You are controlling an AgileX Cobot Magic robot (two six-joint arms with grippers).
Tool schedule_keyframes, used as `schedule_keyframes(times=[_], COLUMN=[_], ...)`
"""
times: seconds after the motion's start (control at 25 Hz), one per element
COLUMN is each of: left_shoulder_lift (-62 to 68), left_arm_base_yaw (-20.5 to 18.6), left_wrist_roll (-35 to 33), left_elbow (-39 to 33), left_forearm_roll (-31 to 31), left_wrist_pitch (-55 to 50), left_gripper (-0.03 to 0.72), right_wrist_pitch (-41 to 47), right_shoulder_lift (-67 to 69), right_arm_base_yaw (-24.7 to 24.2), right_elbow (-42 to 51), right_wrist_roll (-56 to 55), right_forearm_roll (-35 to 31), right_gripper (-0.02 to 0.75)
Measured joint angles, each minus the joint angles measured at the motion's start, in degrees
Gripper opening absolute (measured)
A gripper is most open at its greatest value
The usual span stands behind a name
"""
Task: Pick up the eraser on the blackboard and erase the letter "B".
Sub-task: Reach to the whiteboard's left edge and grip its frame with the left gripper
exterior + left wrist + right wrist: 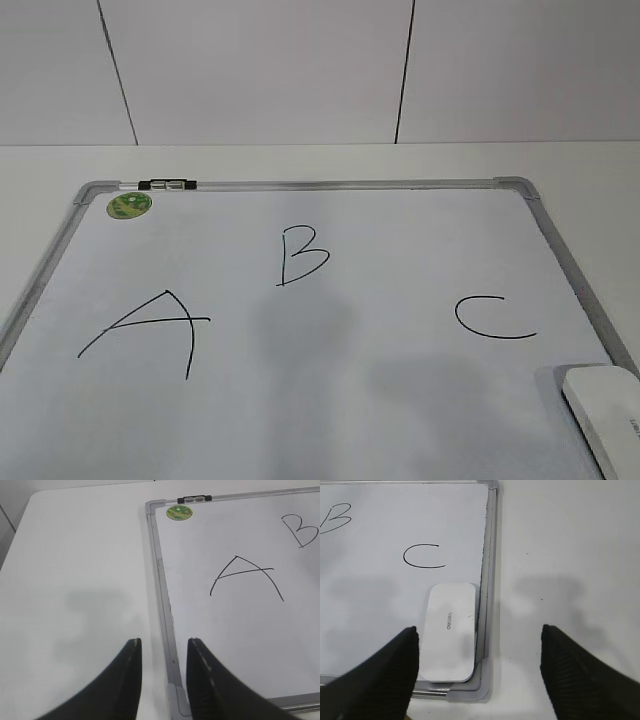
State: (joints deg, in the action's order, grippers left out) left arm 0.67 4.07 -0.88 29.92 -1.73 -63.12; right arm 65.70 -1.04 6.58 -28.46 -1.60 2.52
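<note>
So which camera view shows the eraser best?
The right wrist view: the whole eraser lies on the whiteboard below the C, between the open jaws. The exterior view shows only part of it, cut at the corner. The left wrist view misses it.

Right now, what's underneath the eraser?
The eraser lies flat on the whiteboard, in its near corner beside the frame, just below the letter C. Whatever is directly beneath it is covered.

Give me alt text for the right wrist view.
The open right gripper hovers above the white eraser, which lies untouched in the whiteboard's near right corner. The letter "C" sits beyond it, and the letter "B" at far left.
</note>
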Motion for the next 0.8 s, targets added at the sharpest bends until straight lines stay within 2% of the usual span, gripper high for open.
schedule_keyframes(times=[0.64,0.8], left_shoulder_lift=[0.00,0.00], left_arm_base_yaw=[0.00,0.00], left_wrist_roll=[0.00,0.00], left_elbow=[0.00,0.00], left_forearm_roll=[0.00,0.00], left_wrist_pitch=[0.00,0.00], left_gripper=[0.235,0.235], right_wrist_pitch=[0.00,0.00], right_shoulder_lift=[0.00,3.54], right_arm_base_yaw=[0.00,0.00], right_elbow=[0.00,-0.11], right_wrist_roll=[0.00,0.00], right_forearm_roll=[0.00,0.00], right_gripper=[0.584,0.584])
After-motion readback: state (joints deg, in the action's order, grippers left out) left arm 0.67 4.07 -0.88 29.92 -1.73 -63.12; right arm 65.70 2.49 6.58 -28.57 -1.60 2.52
